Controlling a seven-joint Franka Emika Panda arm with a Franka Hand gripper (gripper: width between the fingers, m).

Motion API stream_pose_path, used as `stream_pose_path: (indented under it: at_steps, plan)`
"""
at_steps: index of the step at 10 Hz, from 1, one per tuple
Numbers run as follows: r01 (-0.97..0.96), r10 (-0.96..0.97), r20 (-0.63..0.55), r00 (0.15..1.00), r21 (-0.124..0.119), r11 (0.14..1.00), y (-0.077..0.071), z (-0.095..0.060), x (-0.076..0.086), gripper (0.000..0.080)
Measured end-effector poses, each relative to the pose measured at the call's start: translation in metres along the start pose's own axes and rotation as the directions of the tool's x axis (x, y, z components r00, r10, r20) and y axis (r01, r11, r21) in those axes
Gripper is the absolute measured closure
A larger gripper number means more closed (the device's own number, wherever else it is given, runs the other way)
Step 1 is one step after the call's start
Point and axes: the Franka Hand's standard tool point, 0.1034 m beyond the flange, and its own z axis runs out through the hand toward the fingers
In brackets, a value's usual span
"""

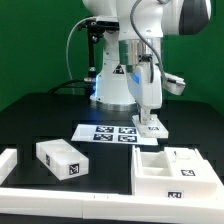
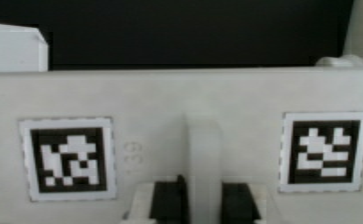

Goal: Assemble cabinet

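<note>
Gripper (image 1: 150, 112): shut narrow on a white panel (image 1: 152, 126); in the wrist view, gripper (image 2: 201, 203) pinching the raised ridge (image 2: 203, 150) down the middle of the panel (image 2: 178, 110), with fingers (image 2: 160, 203) on either side of it.
Why held there: probably because the ridge offers the only thin edge for so narrow a pinch; central hold judged to keep the panel level and both tags (image 2: 68, 155) facing the wrist camera.
Panel position: under the arm, just beyond the cabinet box (image 1: 175, 172), off the exterior view's right end of the marker board (image 1: 108, 132); resting on the counter (image 1: 40, 115) or lifted just clear of it, cannot tell.
Cabinet box: near the front on the exterior view's right; open upward and divided into compartments; a white tagged panel covering the box's right part; contents of the near compartment too small to tell; one tag on the front wall.
Drawer block (image 1: 62, 160): loose on the counter on the exterior view's left, well apart from the cabinet box, tag toward the camera; likely parked within reach for a later step.
Border rail (image 1: 60, 205): along the front edge, fencing the parts in.
Step in hand, as a judgement: bringing the panel to the cabinet box for fitting; misalignment at the slot the likeliest snag.
</note>
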Motion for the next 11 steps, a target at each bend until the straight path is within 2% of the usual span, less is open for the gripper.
stream_pose_path:
  at_steps: [2,3,4,7,11]
  plan:
    - [-0.014,0.014,-0.001,1.000,-0.009,1.000,-0.003,0.012,-0.003,0.0735]
    - [-0.045,0.045,-0.002,0.999,-0.002,0.999,-0.004,0.015,-0.001,0.0735]
    - [-0.067,0.067,0.002,0.998,0.003,0.998,-0.005,0.014,0.000,0.0735]
    - [-0.057,0.057,0.016,0.998,-0.001,0.998,-0.013,0.015,-0.006,0.0735]
    - [-0.052,0.052,0.016,0.999,-0.001,0.999,-0.013,0.015,-0.004,0.0735]
